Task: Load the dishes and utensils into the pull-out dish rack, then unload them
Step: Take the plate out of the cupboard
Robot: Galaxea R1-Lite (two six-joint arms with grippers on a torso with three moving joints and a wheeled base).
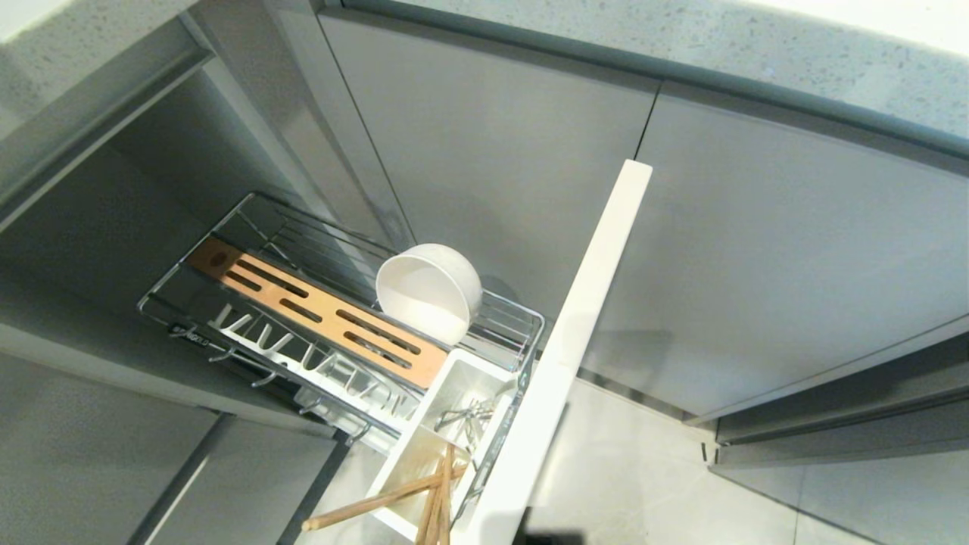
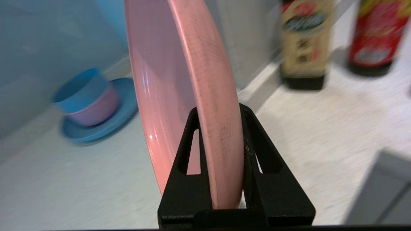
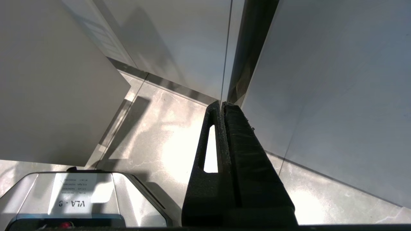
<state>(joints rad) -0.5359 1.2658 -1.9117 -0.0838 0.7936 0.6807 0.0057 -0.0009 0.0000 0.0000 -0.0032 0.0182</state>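
My left gripper (image 2: 220,110) is shut on the rim of the pale-pink plate (image 2: 179,80), which stands on edge between the black fingers above a white counter. Neither arm shows in the head view. There the pull-out dish rack (image 1: 227,227) stands drawn out, with its orange-brown slotted board (image 1: 318,309) and white prongs (image 1: 303,356) bare. A small white bowl (image 1: 429,291) leans on its side on the wires. Wooden chopsticks (image 1: 424,496) stick out of the white utensil tub (image 1: 454,378). My right gripper (image 3: 222,103) hangs shut and empty above the floor.
The rack's pale front panel (image 1: 575,333) runs alongside the tub, grey cabinet doors (image 1: 757,265) behind it. On the counter near the plate sit a blue-and-pink bowl on a blue saucer (image 2: 93,106) and two sauce bottles (image 2: 305,41). A part of the robot's base (image 3: 80,199) lies below the right gripper.
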